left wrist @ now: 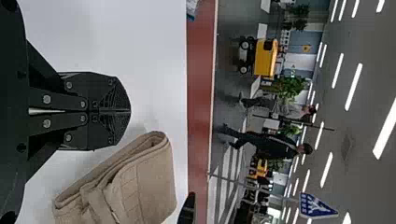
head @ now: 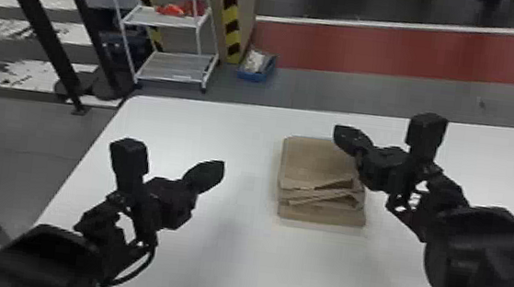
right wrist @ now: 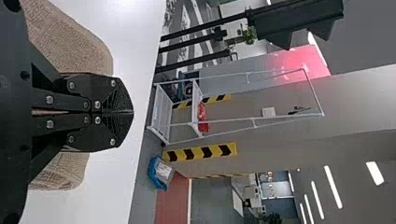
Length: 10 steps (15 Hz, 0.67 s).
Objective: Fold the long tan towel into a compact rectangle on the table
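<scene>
The tan towel point(head: 314, 161) lies folded into a thick, roughly rectangular stack on the table, with loose layers showing along its near part. My right gripper point(head: 345, 137) is over the towel's far right corner. In the right wrist view its fingers are shut together at the tips, and the gripper point(right wrist: 132, 112) has the towel point(right wrist: 70, 44) behind it on both sides. Left of the towel and apart from it, my left gripper point(head: 215, 173) is over bare table. The left wrist view shows that gripper point(left wrist: 130, 111) shut, near the towel's layered side point(left wrist: 140, 186).
The white table point(head: 178, 132) extends around the towel, its left edge beyond my left arm. Past the far edge stand a white shelf rack point(head: 177, 64) and a blue bin point(head: 256, 69) on the floor.
</scene>
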Each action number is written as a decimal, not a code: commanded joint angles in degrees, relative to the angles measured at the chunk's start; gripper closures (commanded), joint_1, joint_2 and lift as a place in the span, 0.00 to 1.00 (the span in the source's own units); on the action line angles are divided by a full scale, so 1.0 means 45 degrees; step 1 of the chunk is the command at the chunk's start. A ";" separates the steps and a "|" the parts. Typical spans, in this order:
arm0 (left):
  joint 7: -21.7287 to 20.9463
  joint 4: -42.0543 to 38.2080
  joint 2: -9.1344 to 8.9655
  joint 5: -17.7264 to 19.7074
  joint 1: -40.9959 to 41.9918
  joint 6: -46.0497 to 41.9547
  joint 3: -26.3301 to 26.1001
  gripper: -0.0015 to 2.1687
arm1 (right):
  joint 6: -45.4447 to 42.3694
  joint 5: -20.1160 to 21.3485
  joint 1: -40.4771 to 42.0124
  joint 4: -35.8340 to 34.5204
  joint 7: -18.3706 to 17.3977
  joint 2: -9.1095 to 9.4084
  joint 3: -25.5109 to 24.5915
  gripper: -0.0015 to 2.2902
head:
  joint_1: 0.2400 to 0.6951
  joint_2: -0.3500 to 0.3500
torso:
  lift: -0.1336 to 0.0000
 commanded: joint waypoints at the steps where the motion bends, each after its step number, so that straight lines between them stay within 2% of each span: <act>1: -0.0041 0.0123 -0.0016 0.0003 0.0143 -0.0142 -0.0059 0.88 | -0.0603 0.0447 -0.0438 0.1185 0.0002 0.0155 0.0100 0.72 | 1.00 0.75 | 0.04; 3: -0.0061 0.0182 -0.0016 0.0003 0.0260 -0.0259 -0.0079 0.88 | -0.1111 0.0837 -0.0770 0.2220 -0.0018 0.0390 0.0100 0.72 | 1.00 0.75 | 0.04; 10: -0.0041 -0.0131 0.0004 -0.0016 0.0456 -0.0415 -0.0079 0.88 | -0.1346 0.0915 -0.0887 0.3138 -0.0174 0.0370 -0.0017 0.72 | 1.00 0.74 | 0.04</act>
